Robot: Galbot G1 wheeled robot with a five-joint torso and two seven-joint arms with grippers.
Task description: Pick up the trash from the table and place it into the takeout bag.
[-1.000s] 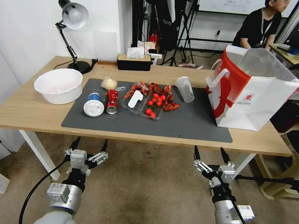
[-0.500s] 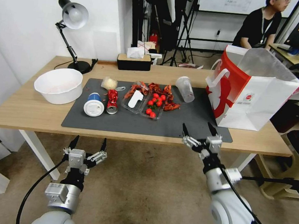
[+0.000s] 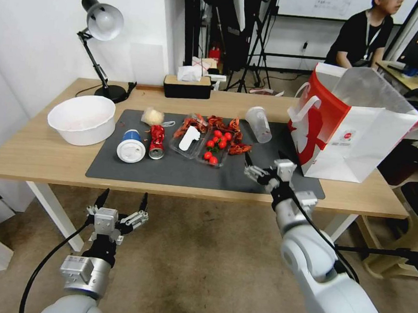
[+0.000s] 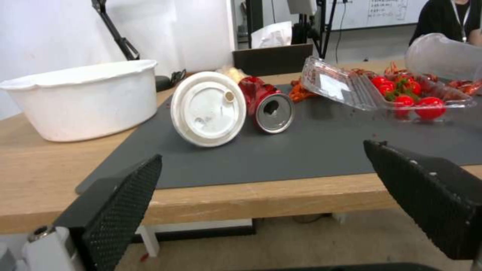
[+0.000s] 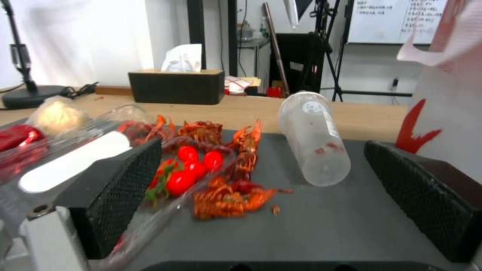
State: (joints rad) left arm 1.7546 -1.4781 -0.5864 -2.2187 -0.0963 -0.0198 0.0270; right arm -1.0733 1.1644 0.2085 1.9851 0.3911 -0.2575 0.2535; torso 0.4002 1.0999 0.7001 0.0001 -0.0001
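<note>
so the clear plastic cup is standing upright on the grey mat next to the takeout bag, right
Not quite. The clear plastic cup is lying on its side, not upright; the right wrist view shows it tipped over. The rest holds: it is on the grey mat, near the takeout bag.

text: none legible | takeout bag (image 3: 364, 140): small red round logo, print beneath too small to read

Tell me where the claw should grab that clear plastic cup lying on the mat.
Probably across the mid-body of the clear plastic cup. It lies on its side, mouth toward the far edge of the mat, so its round walls are free on both sides. The open right claw could come from the near side, fingers straddling it.
</note>
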